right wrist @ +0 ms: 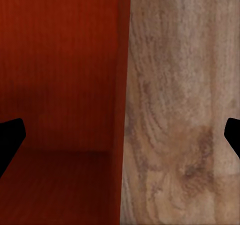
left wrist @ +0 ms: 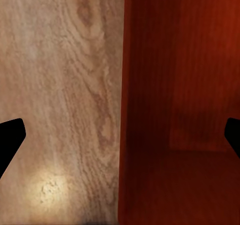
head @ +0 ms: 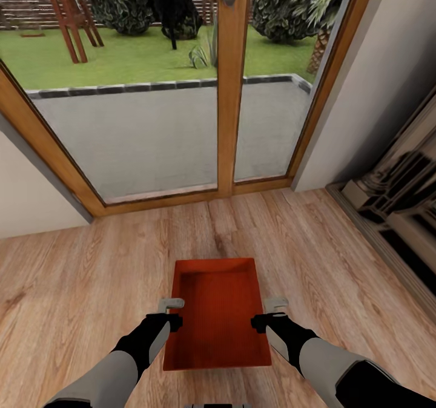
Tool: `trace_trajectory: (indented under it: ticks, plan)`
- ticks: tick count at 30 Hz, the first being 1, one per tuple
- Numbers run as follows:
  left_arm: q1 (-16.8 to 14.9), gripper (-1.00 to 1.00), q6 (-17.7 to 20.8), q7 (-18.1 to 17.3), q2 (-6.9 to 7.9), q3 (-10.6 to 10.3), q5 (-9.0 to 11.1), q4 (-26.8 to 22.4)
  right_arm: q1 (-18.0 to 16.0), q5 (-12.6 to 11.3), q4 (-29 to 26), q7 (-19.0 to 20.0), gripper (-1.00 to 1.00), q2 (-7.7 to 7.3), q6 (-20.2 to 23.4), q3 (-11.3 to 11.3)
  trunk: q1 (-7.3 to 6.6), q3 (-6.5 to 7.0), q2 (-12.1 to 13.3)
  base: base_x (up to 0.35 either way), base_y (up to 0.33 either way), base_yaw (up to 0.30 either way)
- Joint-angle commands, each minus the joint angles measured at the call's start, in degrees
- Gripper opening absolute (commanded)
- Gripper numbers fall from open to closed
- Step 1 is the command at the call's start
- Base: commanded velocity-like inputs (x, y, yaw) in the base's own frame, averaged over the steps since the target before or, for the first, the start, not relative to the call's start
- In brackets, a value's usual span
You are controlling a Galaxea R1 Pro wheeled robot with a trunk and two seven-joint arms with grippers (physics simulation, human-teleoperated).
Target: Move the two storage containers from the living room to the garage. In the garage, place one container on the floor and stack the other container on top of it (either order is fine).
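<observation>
One red-orange rectangular open-top plastic storage container (head: 219, 311) sits on the light wood-plank floor (head: 79, 287) of the living room, straight ahead of the robot and just short of a honey-wood framed glass door (head: 232, 93) that looks out on a grey patio (head: 151, 135) and green lawn (head: 121, 54). Container is empty, long axis pointing away from the robot toward the door. Left gripper (head: 171, 304) is at the container's left long wall, right gripper (head: 275, 303) at its right long wall, both arms reaching forward with black-sleeved wrists. In the left wrist view the left gripper (left wrist: 120, 135) has its dark fingertips (left wrist: 11, 135) spread wide, one over the wood floor outside, the other over the red interior, wall rim (left wrist: 121, 105) running between them. Right wrist view mirrors it: right gripper (right wrist: 120, 135) spread wide, straddling the right wall rim (right wrist: 125, 105), one fingertip (right wrist: 10, 135) over the red inside, the other over the planks. Neither pair of fingers is closed on the wall; contact with the rim cannot be told. White wall (head: 375, 75) at right, with a dark glossy stone-like structure (head: 399, 196) along the right edge of the head view.
</observation>
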Motion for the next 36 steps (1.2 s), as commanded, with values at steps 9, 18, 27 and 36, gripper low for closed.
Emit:
trace_trajectory:
  ticks: [9, 18, 27, 36]
  plan:
    - [0.0, 1.0, 0.3, 0.3, -0.01, 0.0, 0.3, -0.1, 0.0, -0.4, -0.1, -0.4, 1.0, -0.02, 0.1, 0.5, 1.53, -1.29, -2.8, 0.0, 0.0, 0.0]
    - [0.0, 1.0, 0.3, 0.3, -0.01, 0.0, 0.3, -0.1, 0.0, -0.4, -0.1, -0.4, 1.0, -0.02, 0.0, 0.5, 3.51, -2.91, -6.4, 0.0, 0.0, 0.0]
    - [0.0, 1.0, 0.3, 0.3, -0.01, 0.0, 0.3, -0.1, 0.0, -0.4, -0.1, -0.4, 1.0, -0.02, 0.0, 0.5, 5.48, -4.52, -10.0, 0.0, 0.0, 0.0]
    - [0.0, 1.0, 0.3, 0.3, -0.01, 0.0, 0.3, -0.1, 0.0, -0.4, -0.1, -0.4, 1.0, -0.02, 0.0, 0.5, 6.36, -5.24, -11.6, 0.0, 0.0, 0.0]
